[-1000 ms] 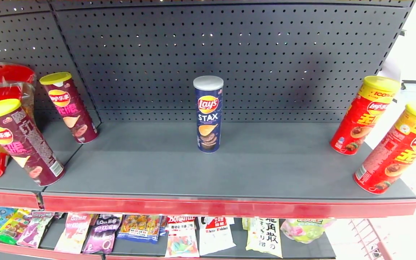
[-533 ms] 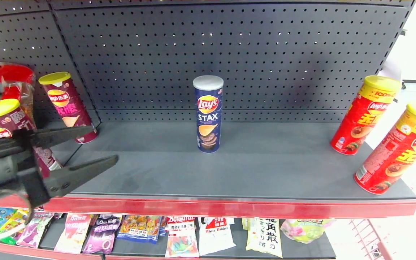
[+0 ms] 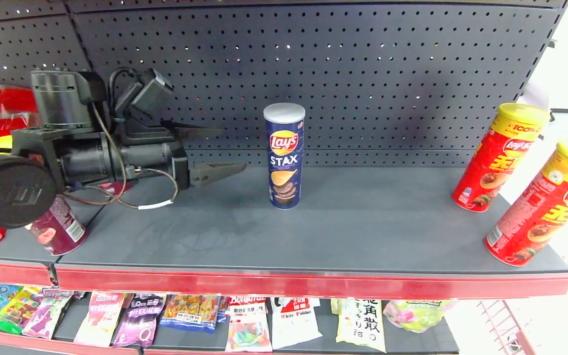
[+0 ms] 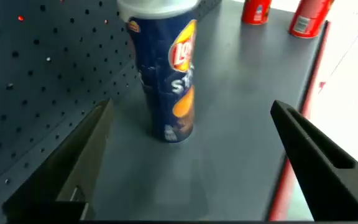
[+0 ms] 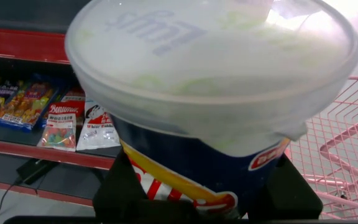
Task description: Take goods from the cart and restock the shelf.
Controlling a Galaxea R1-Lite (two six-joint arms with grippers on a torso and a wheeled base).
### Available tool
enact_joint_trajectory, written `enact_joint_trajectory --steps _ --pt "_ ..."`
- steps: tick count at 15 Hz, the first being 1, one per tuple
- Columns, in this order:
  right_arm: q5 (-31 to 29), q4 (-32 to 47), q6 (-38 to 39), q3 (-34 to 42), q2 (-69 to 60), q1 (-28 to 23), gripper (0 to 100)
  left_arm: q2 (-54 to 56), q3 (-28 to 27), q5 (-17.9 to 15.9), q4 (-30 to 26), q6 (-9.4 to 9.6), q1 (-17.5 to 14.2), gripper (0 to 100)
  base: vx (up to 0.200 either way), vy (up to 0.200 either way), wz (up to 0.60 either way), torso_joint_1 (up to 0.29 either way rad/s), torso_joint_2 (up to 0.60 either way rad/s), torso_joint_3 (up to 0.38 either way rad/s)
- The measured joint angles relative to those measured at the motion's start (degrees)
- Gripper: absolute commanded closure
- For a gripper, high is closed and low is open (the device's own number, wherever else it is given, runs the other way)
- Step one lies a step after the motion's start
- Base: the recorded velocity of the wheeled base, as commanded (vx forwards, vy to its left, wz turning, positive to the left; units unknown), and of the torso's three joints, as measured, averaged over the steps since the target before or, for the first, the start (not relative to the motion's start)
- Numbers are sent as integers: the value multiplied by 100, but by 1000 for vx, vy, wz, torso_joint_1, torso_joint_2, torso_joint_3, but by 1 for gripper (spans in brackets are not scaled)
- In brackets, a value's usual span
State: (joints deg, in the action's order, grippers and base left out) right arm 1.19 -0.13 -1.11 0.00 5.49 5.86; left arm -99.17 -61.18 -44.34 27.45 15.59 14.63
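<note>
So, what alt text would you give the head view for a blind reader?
The open left gripper hovers over a dark shelf, aimed at an upright blue chip can. Two red cans stand at the shelf's right end.

Matte black left arm [image 3: 91, 158], cylindrical motor housings, looped cables [image 3: 155, 205] — one white-sleeved, tapered left tool [image 3: 232, 149]

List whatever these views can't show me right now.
- Head view: the left arm covers the two purple cans, bar their bases.
- Head view: the picture's edge cuts off the nearer red can.
- Right wrist view: the white-lidded can in the right end effector hides most of the pink cart, so the cart's load is unseen.
</note>
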Motion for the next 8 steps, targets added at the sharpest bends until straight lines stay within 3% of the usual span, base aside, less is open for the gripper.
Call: enact_joint_trajectory --steps 8 --pt "0 -2 -6 0 5 0 100 -1197 -1375 -16 -9 -51 352 0 0 0 0 0 0 0"
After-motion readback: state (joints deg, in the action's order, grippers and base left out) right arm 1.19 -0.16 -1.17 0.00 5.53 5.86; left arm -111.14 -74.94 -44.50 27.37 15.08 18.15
